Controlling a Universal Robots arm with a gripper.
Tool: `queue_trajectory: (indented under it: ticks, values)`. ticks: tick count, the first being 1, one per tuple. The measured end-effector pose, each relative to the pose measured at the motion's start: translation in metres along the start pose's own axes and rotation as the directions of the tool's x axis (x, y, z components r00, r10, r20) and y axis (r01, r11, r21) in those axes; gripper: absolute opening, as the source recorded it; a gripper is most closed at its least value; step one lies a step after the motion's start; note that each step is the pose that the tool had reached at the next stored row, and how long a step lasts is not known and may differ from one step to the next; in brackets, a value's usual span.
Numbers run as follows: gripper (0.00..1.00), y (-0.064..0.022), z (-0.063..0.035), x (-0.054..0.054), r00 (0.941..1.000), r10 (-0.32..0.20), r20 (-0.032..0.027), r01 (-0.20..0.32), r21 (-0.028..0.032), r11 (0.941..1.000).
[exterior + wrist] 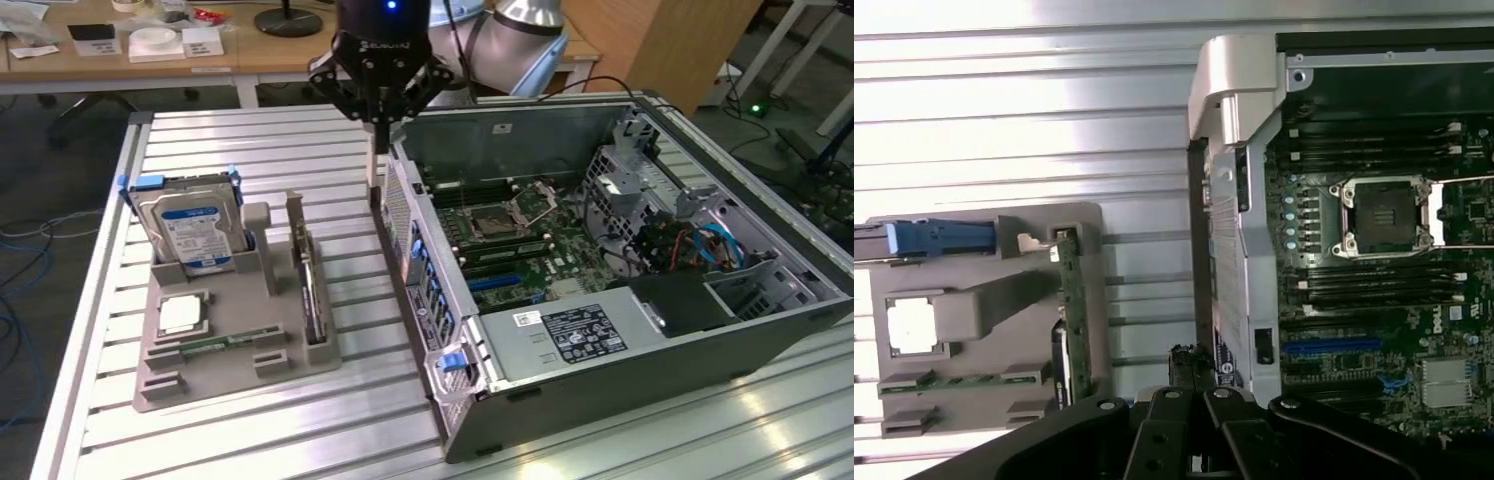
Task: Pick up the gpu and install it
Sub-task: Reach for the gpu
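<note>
The gpu (310, 290) is a thin dark card standing on edge in a slot on the grey holder (214, 375), at the side nearest the computer case. In the wrist view the gpu (1069, 310) appears as a narrow green edge. My gripper (379, 140) hangs above the table between the holder's far end and the case's rear corner. It is well above and beyond the gpu, with its fingers shut on nothing. In the wrist view the gripper (1196, 385) has its black linkages drawn together beside the case wall.
An open computer case (747, 330) lies on the exterior view's right, showing its motherboard, empty processor socket (514, 215) and blue slot (1334, 345). The holder also carries an upright hard drive (194, 225) and a square processor chip (180, 312). Desks stand behind the table.
</note>
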State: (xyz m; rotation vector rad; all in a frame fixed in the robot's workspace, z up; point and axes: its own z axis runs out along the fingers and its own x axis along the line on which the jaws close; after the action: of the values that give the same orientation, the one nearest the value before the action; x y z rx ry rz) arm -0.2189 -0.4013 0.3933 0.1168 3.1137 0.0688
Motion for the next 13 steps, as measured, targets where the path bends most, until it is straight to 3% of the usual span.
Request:
queue_trajectory:
  ticks: [10, 11, 13]
  values:
    - [0.11, -0.0054, -0.0011, 0.039, 1.0000, -0.001, 0.0000, 0.001, -0.0001, 1.0000]
    - [0.11, -0.0066, -0.0014, 0.048, 1.0000, -0.001, 0.0000, 0.001, 0.0000, 1.0000]
    - [0.11, -0.0077, -0.0016, 0.055, 1.0000, -0.001, 0.0000, 0.001, 0.0000, 1.0000]
